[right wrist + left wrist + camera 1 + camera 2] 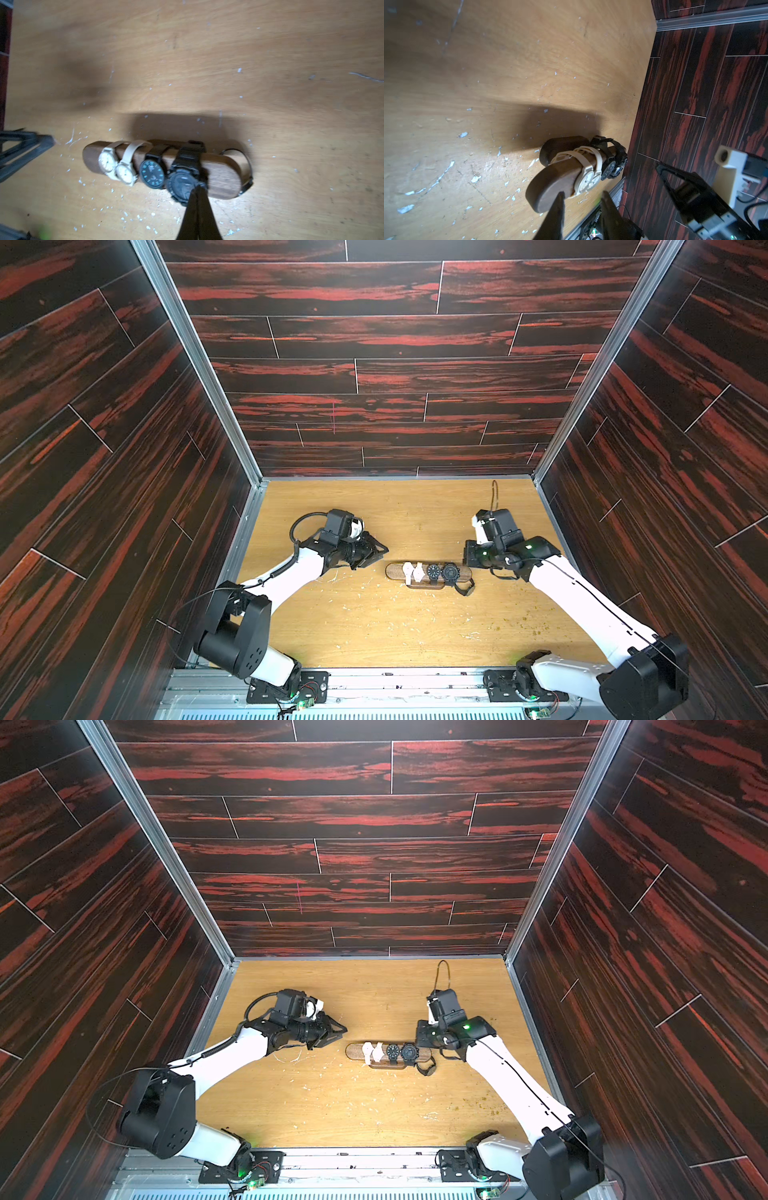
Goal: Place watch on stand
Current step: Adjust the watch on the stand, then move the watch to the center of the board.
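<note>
The stand [395, 571] [355, 1051] is a dark wooden bar lying crosswise in the middle of the table. Two white watches [116, 166] and two black watches [182, 185] are strapped round it. A dark-strapped watch [466, 588] [246, 182] lies on the table against the stand's right end. My left gripper [380, 554] [583, 196] hovers just left of the stand, open and empty. My right gripper [466, 562] [198, 186] is shut at the stand's right end, its tips over the larger black watch, nothing visible between them.
Dark red-streaked panel walls [395, 377] close the table on three sides. A metal rail [395, 680] with both arm bases runs along the front edge. White flecks [365, 605] are scattered on the wooden tabletop [395, 510].
</note>
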Action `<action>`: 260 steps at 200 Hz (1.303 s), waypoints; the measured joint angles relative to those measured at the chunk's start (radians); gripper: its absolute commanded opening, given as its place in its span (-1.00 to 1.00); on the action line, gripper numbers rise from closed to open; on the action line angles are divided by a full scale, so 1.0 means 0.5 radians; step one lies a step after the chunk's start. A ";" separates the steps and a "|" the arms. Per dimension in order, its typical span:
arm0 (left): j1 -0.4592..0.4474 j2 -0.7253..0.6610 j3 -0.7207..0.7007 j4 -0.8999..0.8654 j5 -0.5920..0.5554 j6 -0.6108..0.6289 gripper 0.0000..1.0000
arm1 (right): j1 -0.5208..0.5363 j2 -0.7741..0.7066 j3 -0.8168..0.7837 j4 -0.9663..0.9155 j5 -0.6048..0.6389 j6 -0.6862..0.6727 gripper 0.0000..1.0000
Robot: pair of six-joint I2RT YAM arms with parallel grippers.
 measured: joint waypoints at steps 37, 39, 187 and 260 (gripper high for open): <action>0.019 -0.072 0.060 -0.134 -0.057 0.111 -0.37 | -0.162 -0.055 -0.139 -0.005 -0.010 0.002 -0.90; 0.021 -0.076 0.061 -0.140 -0.060 0.116 -0.37 | -0.170 -0.058 -0.149 -0.005 -0.012 0.002 -0.90; 0.024 -0.091 0.032 -0.208 -0.082 0.169 -0.37 | -0.444 0.259 -0.518 0.328 -0.478 0.085 -0.47; 0.025 -0.091 0.025 -0.193 -0.082 0.158 -0.37 | -0.478 0.391 -0.536 0.465 -0.499 0.079 -0.41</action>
